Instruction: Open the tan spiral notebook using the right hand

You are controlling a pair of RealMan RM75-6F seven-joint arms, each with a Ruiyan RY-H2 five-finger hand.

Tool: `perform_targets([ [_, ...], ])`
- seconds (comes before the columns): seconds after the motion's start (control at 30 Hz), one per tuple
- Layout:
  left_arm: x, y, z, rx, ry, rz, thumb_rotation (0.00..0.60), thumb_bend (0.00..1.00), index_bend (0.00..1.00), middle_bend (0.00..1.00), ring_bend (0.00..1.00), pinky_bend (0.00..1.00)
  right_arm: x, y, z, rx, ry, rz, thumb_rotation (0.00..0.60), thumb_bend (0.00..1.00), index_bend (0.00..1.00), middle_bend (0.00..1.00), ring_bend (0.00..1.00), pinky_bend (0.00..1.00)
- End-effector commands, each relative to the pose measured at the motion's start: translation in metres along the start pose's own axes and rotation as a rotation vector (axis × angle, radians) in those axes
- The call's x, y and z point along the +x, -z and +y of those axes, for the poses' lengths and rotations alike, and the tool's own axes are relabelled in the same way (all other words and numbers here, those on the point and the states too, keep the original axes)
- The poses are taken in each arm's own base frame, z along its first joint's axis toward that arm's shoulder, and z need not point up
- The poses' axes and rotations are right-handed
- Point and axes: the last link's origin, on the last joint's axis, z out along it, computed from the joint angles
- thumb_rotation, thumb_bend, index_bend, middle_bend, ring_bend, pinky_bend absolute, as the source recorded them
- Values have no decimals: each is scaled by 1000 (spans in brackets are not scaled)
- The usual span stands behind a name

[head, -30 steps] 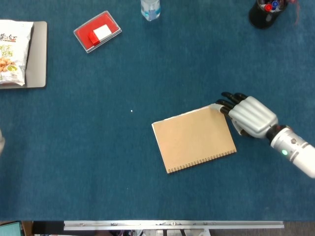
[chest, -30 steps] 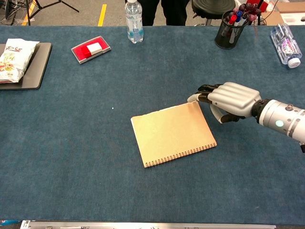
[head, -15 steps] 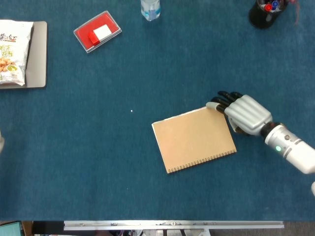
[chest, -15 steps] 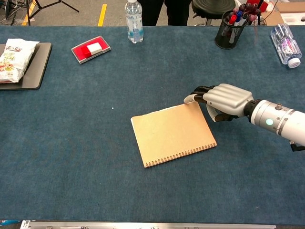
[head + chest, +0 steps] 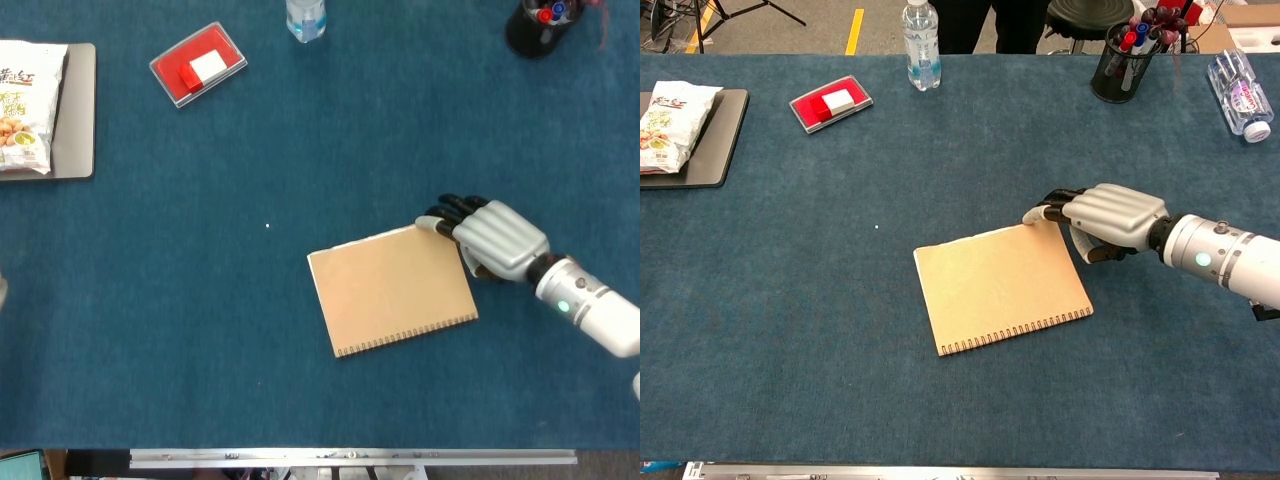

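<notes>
Turning the tan spiral notebook (image 5: pixel 1002 288) straight with the right hand (image 5: pixel 1102 221).

The notebook lies shut and flat on the blue tabletop (image 5: pixel 790 300), its wire binding along the near edge, so the cover has to lift from the far edge. The hand sits at the far right corner to turn the notebook straight, dark fingertips (image 5: pixel 440 213) curled down against it. The hand holds nothing yet; whether a finger has slipped under the cover I cannot tell. A sliver of the left hand shows at the left edge of the head view.
</notes>
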Motion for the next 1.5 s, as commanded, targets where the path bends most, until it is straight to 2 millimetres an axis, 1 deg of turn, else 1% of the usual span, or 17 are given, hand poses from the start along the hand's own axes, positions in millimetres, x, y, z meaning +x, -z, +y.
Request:
perform_targets([
  [0.03,0,0,0,1,-2,-1,600,300,660,612,573,718,0,8,-2,5,-23,-32,600,968,170,157,70,198],
  [0.3,-2,-1,-1,3,-9,-6,600,300,660,612,574,718,9,30,-7,14,-40,-68,600,968,170,167,70,198],
  [0.43,-3,-1,0,1,-12,-10,600,300,661,611,573,718,11,38,-7,10,-33,-72,600,967,170,171,70,198],
  [0.83,-4,-1,0,1,-13,-11,600,300,661,612,574,718,10,41,-7,5,-65,-102,600,958,170,192,73,200],
  [1.03,-4,-1,1,0,-14,-12,600,300,661,612,573,718,11,41,-6,6,-51,-74,600,877,170,189,73,201],
  [1.17,-5,-1,1,0,-14,-14,600,300,660,611,573,718,12,42,-6,8,-54,-65,600,846,170,183,73,201],
  [1.27,-5,-1,1,0,-14,-14,600,300,661,612,573,718,12,42,-5,10,-49,-56,600,798,170,178,73,201],
  [1.5,-5,-1,0,1,-14,-17,600,300,660,611,574,718,10,43,-4,10,-45,-54,600,756,170,176,73,202],
])
